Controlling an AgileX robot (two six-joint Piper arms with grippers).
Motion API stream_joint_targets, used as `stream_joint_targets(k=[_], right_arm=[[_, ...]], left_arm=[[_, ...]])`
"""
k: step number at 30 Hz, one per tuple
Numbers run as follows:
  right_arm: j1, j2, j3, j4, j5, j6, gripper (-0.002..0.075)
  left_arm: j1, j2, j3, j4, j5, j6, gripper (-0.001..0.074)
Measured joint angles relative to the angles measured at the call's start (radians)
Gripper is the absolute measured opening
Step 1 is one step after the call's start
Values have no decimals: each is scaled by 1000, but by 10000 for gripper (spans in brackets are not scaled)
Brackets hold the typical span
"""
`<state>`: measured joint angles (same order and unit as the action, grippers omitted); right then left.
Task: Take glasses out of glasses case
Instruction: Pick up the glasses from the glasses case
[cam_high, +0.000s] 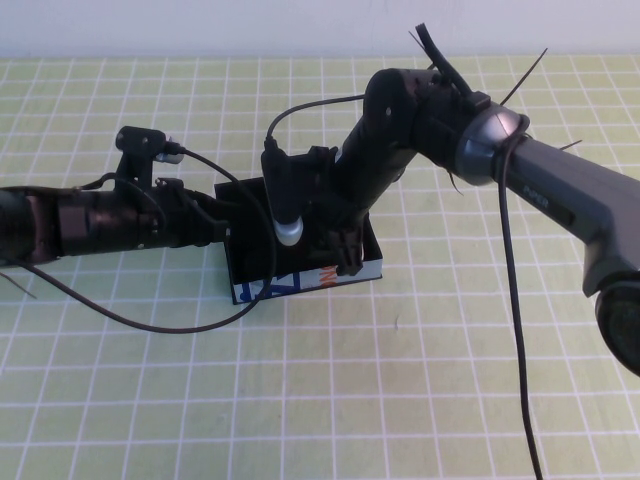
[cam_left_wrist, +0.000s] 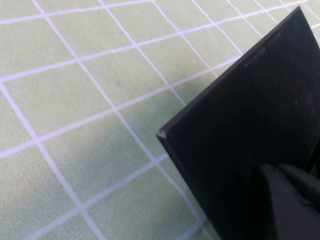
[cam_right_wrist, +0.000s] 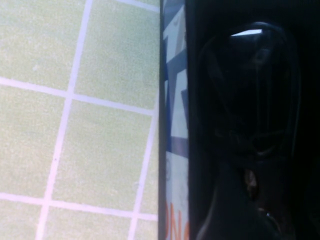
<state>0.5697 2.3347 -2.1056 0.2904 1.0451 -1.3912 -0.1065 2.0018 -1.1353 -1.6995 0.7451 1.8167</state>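
Note:
The black glasses case (cam_high: 300, 283) lies at the table's middle, its blue, white and orange strip facing me, its flat lid (cam_high: 243, 200) raised at the back left. My left gripper (cam_high: 222, 232) is at the case's left end, its fingertips (cam_left_wrist: 285, 205) together against the black lid (cam_left_wrist: 250, 125). My right gripper (cam_high: 345, 258) reaches down into the case's right half. In the right wrist view the black glasses (cam_right_wrist: 250, 75) lie inside the case beside the printed strip (cam_right_wrist: 175, 125), one dark lens showing, and my right gripper (cam_right_wrist: 250, 200) is right over them.
A green cloth with a white grid (cam_high: 420, 380) covers the table. Black cables (cam_high: 150, 322) loop from the left arm over the cloth in front of the case. A white wall runs along the back edge.

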Motion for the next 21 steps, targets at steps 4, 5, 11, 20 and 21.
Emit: stream_joint_targets(k=[4,5,11,20,21], right_arm=[[0,0,0,-8,11,-2,296],[0,0,0,-13,20,-2,296],[0,0,0,-34,49,-2,287],[0,0,-8,-27,28,-2,286],[0,0,-9,-28,27,-2,286]], left_arm=[[0,0,0,0,1,0,-4],[0,0,0,0,1,0,-4],[0,0,0,0,1,0,-4],[0,0,0,0,1,0,-4],[0,0,0,0,1,0,-4]])
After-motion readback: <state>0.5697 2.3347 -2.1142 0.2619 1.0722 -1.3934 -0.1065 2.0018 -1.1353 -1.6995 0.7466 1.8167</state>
